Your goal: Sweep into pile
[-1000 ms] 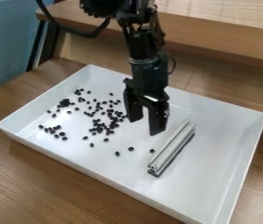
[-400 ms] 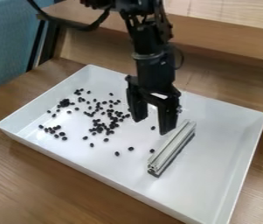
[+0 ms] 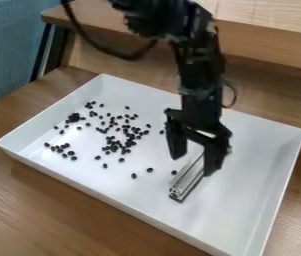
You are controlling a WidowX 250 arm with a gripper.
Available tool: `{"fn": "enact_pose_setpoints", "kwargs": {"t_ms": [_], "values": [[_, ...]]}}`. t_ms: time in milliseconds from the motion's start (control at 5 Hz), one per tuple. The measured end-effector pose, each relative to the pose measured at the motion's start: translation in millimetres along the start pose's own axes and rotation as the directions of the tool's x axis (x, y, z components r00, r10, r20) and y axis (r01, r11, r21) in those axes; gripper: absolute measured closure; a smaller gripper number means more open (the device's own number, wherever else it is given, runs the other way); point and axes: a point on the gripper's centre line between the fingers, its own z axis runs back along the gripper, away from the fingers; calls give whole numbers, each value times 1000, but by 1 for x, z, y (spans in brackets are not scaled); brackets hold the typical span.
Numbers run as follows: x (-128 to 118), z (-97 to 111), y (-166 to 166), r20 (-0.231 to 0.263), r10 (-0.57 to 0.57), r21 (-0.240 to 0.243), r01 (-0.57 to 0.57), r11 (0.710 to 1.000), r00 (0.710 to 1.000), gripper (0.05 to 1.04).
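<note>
On the wood-grained table (image 3: 39, 200) beneath my camera sits a smooth, glossy white tray (image 3: 246, 200), rectangular with raised walls. My hand (image 3: 193, 166) hangs over it with its two black fingers apart, right at the far end of a straight, grooved metal bar (image 3: 185, 181), whose near end sticks out past them toward me; I can't tell whether either finger touches it. The small, roundish black pieces (image 3: 74, 117) lie scattered on the tray floor, mostly to the left of the hand in my view, thickest in loose clusters.
</note>
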Motion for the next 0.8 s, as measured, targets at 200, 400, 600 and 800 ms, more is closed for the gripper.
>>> {"fn": "enact_pose_setpoints", "kwargs": {"t_ms": [200, 400, 600, 800], "values": [[9, -20, -1, -33, 20, 22, -19, 1000, 999, 82], [14, -29, 3, -37, 37, 43, -35, 998, 999, 117], [19, -33, 4, -17, 46, 63, -45, 997, 999, 391], [20, -37, 2, 8, 27, 51, -27, 998, 1000, 669]]}}
